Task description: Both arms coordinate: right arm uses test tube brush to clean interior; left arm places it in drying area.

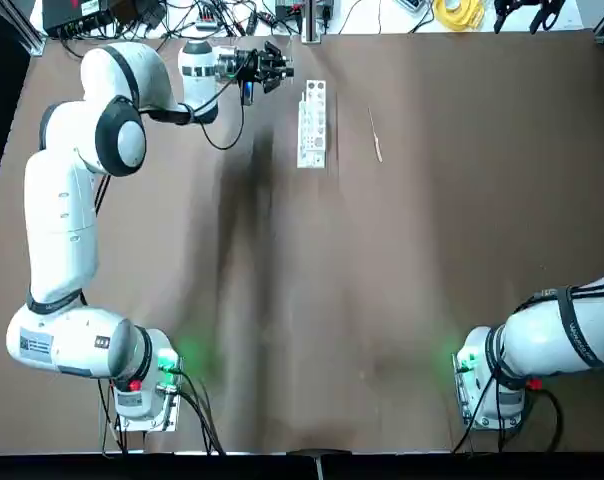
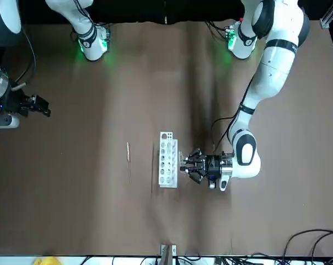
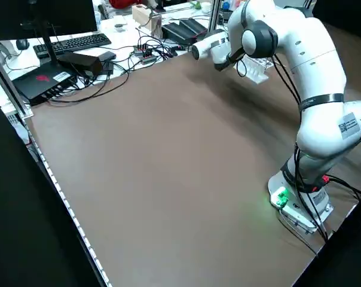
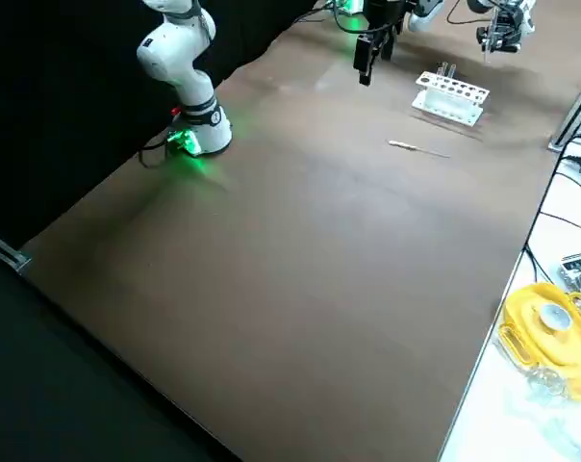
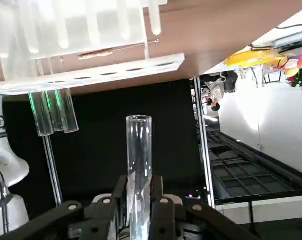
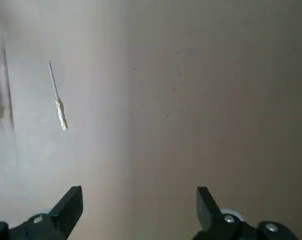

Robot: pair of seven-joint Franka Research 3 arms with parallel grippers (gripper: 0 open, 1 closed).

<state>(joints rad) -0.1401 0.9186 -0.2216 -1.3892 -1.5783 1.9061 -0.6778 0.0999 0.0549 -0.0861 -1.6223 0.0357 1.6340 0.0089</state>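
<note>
L gripper (image 2: 184, 165) clamps glass tube (image 5: 139, 165) beside rack (image 1: 313, 122) near far edge; brush (image 1: 376, 137) lies apart. R gripper (image 6: 139, 207) jaws spread over bare table (image 1: 402, 280).

My left arm (image 1: 67, 210) is glossy white with rounded grey joint caps, a black band near the wrist and a small label by the shoulder. Black cables trail from its green-lit base (image 1: 162, 365). My right arm (image 1: 567, 335) matches, with a red spot beside its glowing base (image 1: 472, 362).
</note>
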